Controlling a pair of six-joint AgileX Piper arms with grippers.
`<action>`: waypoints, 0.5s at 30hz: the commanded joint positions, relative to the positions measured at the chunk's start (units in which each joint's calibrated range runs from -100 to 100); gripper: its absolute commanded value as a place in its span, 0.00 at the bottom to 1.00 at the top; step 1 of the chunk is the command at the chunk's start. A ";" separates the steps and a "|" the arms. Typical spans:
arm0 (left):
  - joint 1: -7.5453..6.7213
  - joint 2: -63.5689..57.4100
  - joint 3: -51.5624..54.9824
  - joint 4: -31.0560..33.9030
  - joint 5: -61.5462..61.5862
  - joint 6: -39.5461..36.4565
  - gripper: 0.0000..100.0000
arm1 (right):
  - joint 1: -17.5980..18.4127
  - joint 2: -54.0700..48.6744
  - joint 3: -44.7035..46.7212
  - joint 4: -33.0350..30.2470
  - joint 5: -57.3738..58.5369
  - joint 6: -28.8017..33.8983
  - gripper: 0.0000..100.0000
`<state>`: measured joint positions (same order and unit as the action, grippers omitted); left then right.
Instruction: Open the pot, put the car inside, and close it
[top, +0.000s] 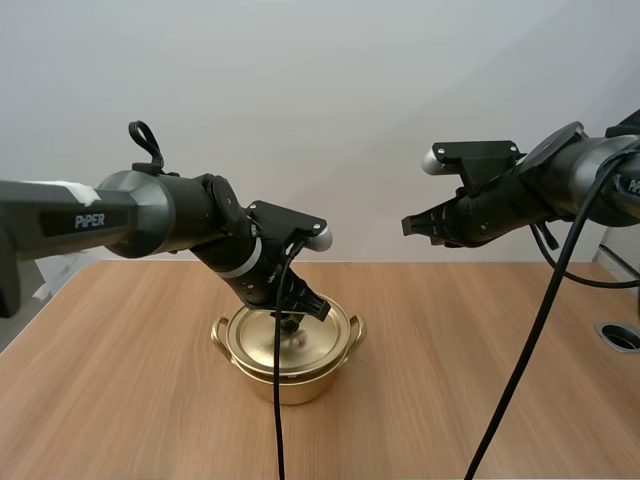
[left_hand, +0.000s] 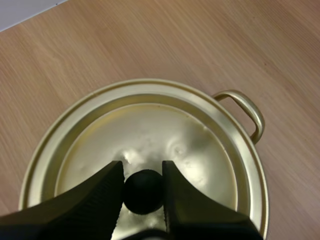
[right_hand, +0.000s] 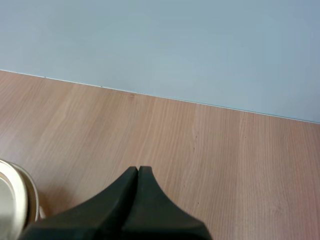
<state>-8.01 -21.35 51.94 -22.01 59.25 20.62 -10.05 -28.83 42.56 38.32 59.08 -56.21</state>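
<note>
Left claw (left_hand: 142, 174) opening around the lid's black knob (left_hand: 143, 192). The brass lid (left_hand: 150, 130) should be light, stiff and slick, so the knob is the place to lift it by. Right claw (right_hand: 137, 172) closed, empty.

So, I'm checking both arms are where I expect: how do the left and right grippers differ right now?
The left gripper is down at the lid of the pot, while the right gripper hangs in the air off to the side. The left's fingers are opening around the black knob; the right's lie together on nothing. Both have two black fingers.
</note>
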 joint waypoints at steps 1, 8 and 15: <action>0.01 -0.04 -0.03 0.13 0.20 -0.05 0.54 | -0.04 -0.01 -0.05 0.04 0.04 -0.06 0.00; 0.01 -3.26 -1.68 2.26 -1.88 -1.35 0.09 | -0.04 -0.59 -0.05 2.69 0.53 0.41 0.00; 0.01 -15.60 -9.01 13.56 -4.71 -10.51 0.00 | -0.04 -4.41 -0.05 14.59 12.30 3.67 0.00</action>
<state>-8.01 -32.28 44.41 -13.03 55.35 13.71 -10.05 -32.40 42.56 48.46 67.18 -52.24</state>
